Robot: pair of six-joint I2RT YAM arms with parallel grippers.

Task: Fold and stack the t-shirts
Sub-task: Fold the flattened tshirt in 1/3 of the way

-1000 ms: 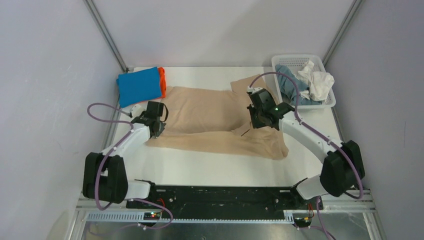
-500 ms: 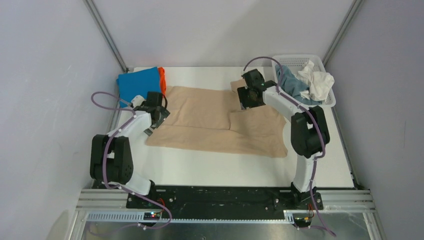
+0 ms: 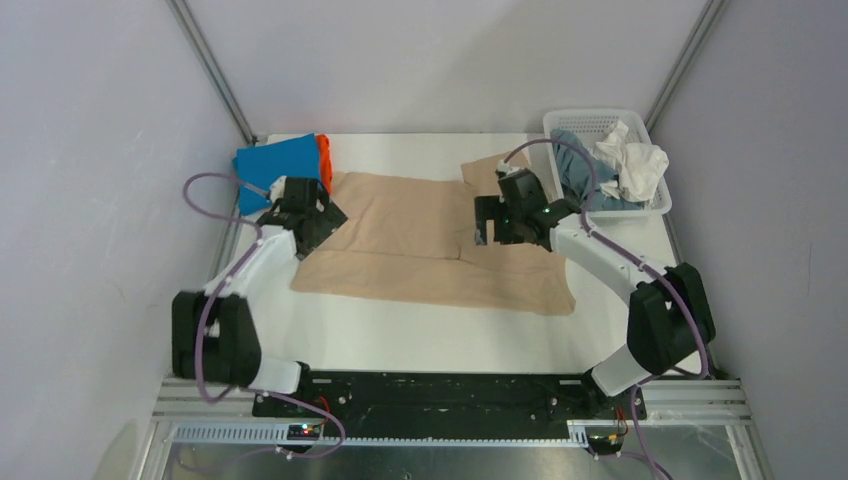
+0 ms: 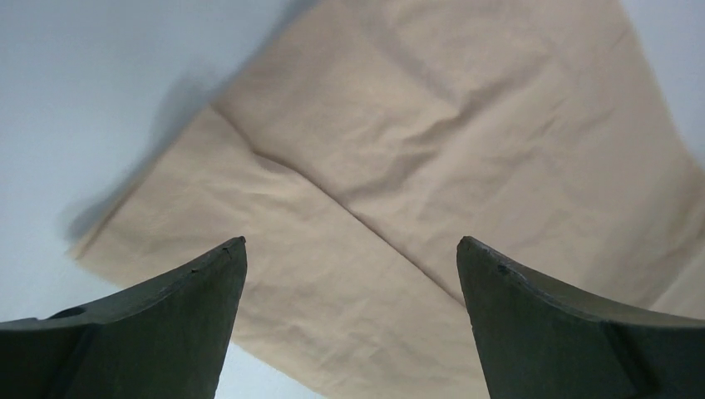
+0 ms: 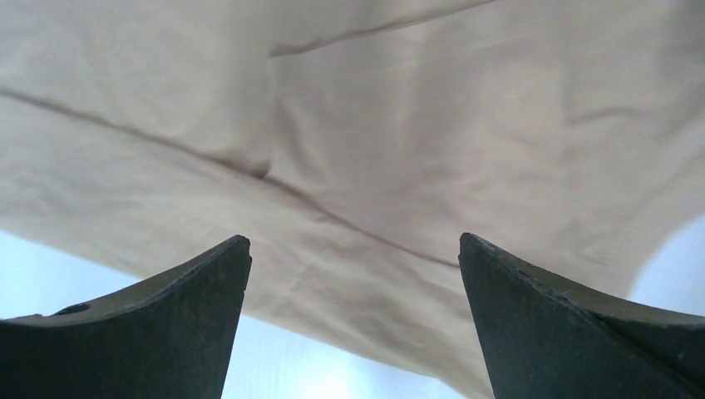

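A beige t-shirt point(image 3: 420, 245) lies flat across the middle of the table, one long half folded over the other, with a fold line running left to right. My left gripper point(image 3: 318, 225) hovers open over its left end; the left wrist view shows beige cloth point(image 4: 391, 150) below the left gripper point(image 4: 349, 241), nothing between the fingers. My right gripper point(image 3: 487, 228) hovers open over the shirt's right part, and the right gripper point(image 5: 353, 238) is empty above the cloth point(image 5: 465, 141). A folded bright blue t-shirt point(image 3: 278, 170) rests on an orange t-shirt point(image 3: 323, 158) at the back left.
A white mesh basket point(image 3: 598, 114) at the back right holds a grey-blue t-shirt point(image 3: 578, 165) and a crumpled white t-shirt point(image 3: 635, 160). Bare white table point(image 3: 450, 335) lies between the beige shirt and the arm bases. Grey walls close in on three sides.
Both grippers have gone from shut to open and let go of the beige shirt. The carried half now lies flat on the far part. The right arm still reaches out over the shirt's right part.
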